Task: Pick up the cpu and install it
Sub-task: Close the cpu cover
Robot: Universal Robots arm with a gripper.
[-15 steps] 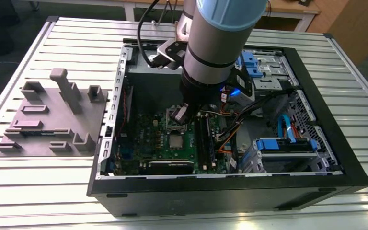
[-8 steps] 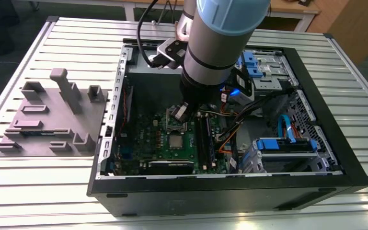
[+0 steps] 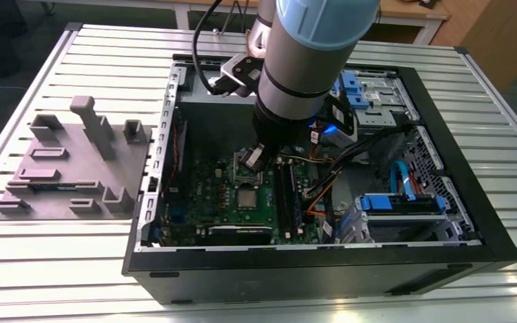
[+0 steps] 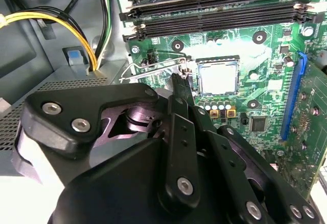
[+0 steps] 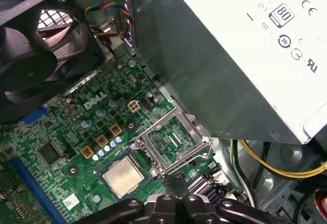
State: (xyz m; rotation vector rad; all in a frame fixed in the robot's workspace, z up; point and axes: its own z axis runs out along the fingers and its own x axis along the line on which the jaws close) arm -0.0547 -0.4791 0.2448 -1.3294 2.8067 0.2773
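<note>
The cpu [image 5: 122, 176] is being seen seated in the motherboard [image 5: 76, 132] socket, just beside the gripper [image 5: 175, 179]. Nothing is being held; fingertips are pressed together.

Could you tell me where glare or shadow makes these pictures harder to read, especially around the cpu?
In the second wrist view, glare washes out the green motherboard just beside the cpu, whose metal top shines pale; the gripper is dark. In the first wrist view, the cpu is evenly lit and the fan is in shadow. In the exterior view, the arm shades the case interior.
</note>
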